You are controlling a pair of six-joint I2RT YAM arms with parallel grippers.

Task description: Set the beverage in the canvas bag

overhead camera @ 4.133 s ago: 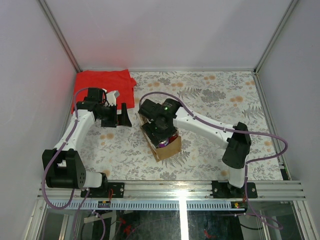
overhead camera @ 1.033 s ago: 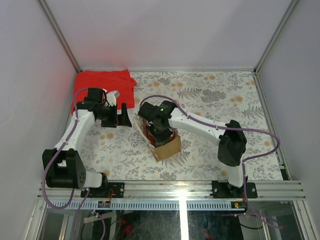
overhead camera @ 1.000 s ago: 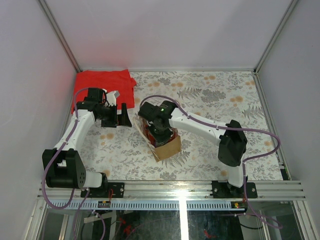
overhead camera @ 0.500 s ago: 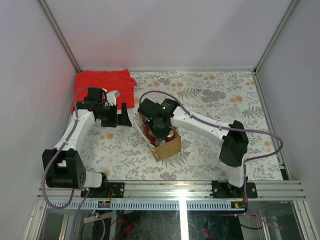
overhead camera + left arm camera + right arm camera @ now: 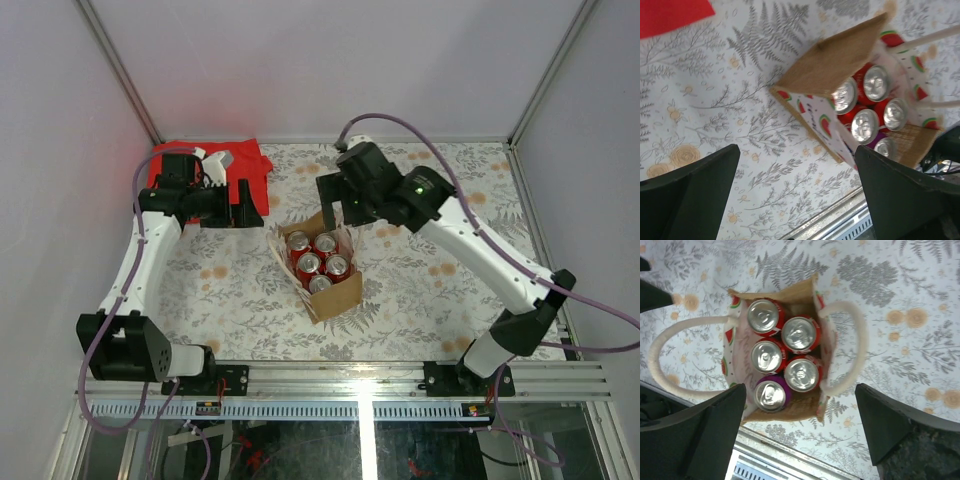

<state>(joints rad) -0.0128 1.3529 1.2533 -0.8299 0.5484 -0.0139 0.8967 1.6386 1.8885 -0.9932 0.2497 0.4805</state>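
The canvas bag [image 5: 338, 297] stands upright mid-table, tan-brown with two cream looped handles [image 5: 852, 347]. Inside it stand several cans, tops up: red ones [image 5: 798, 334] and one purple beverage can [image 5: 769, 394] at the bag's near end, which also shows from the left wrist [image 5: 886, 146]. My right gripper [image 5: 335, 210] hovers open above and behind the bag, nothing between its fingers; in the right wrist view the right gripper [image 5: 800, 432] looks at a slant into the bag [image 5: 790, 412]. My left gripper [image 5: 247, 205] is open and empty, left of the bag [image 5: 840, 65].
A folded red cloth [image 5: 255, 160] lies at the back left corner, partly under the left arm, and shows in the left wrist view as the red cloth [image 5: 670, 12]. The floral table cover [image 5: 450, 250] runs to walls on three sides. A metal rail [image 5: 360, 385] lines the near edge.
My right gripper has opened, let go of the can inside the bag, and risen up and back to the right. The left arm has also lifted toward the back.
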